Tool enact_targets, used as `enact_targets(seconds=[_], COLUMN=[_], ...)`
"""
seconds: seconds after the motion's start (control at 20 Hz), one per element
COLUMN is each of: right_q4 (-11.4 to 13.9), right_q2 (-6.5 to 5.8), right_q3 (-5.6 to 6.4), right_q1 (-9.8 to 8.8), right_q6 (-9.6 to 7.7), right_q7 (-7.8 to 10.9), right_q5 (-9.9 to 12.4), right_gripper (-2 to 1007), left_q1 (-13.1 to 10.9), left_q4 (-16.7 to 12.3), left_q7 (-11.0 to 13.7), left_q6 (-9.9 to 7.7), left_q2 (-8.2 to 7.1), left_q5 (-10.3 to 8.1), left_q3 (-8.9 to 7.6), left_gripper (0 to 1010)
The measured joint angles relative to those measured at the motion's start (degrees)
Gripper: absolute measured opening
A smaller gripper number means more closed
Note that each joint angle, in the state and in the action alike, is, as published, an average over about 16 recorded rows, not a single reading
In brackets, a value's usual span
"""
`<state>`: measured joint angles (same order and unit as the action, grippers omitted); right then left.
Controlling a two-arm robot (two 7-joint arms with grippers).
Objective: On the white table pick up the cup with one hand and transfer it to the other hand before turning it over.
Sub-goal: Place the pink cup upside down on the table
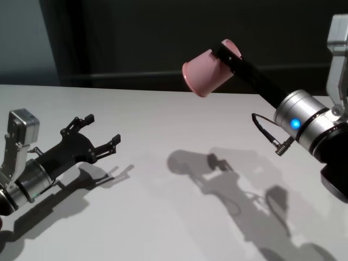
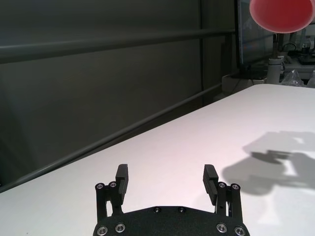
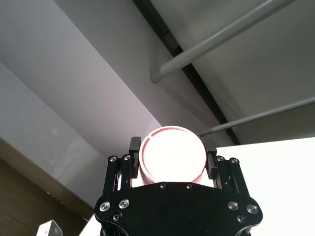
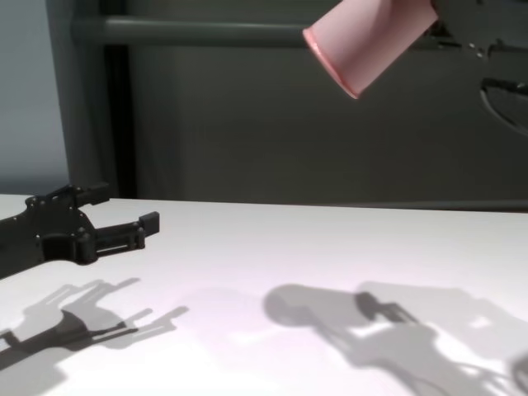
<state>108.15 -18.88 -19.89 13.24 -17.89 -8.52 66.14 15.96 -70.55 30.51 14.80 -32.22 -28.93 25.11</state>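
The left gripper hovers low over the white table, fingers spread wide and empty; its arm is cut off at the frame edge. To the right, the pink cup is held in mid-air, well above the table, tilted with its rim pointing left and slightly down. The right gripper clamps it near the base, its fingers touching both sides. The head and right wrist views show that grip; the chest view crops this gripper.
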Motion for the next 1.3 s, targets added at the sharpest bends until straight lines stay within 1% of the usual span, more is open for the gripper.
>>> enact_targets(seconds=[0.15, 0.35, 0.5, 0.65, 0.75, 0.9, 1.3], right_q4=[0.05, -0.47, -1.17, -2.07, -2.71, -3.65, -5.87], right_q2=[-1.5, -3.02, -3.81, -4.21, -4.31, -4.39, -4.97], right_q3=[-2.56, -5.89, -8.18, -10.03, -10.93, -11.9, -13.49], right_q1=[2.28, 5.04, 6.76, 8.0, 8.52, 8.94, 9.05], right_q6=[-2.23, -4.91, -6.63, -7.97, -8.61, -9.4, -11.35], right_q7=[-1.76, -3.37, -4.15, -4.56, -4.66, -4.67, -4.15], right_q5=[-2.28, -4.91, -6.57, -7.83, -8.45, -9.22, -11.7], right_gripper=[735, 735, 735, 735, 735, 735, 735], left_q1=[0.0, 0.01, 0.01, 0.01, 0.01, 0.01, 0.01], left_q4=[0.0, 0.0, 0.0, 0.0, 0.0, 0.0, 0.01], left_q7=[0.0, 0.0, 0.0, 0.0, 0.0, 0.0, 0.0], left_q6=[0.0, -0.01, -0.01, -0.01, -0.01, -0.01, -0.01], left_q2=[0.0, 0.0, 0.0, 0.0, 0.0, 0.0, 0.0], left_q5=[0.0, 0.0, 0.0, 0.0, 0.0, 0.0, 0.0], left_q3=[0.0, 0.0, 0.0, 0.0, 0.0, 0.0, 0.0], left_gripper=[1003, 1003, 1003, 1003, 1003, 1003, 1003])
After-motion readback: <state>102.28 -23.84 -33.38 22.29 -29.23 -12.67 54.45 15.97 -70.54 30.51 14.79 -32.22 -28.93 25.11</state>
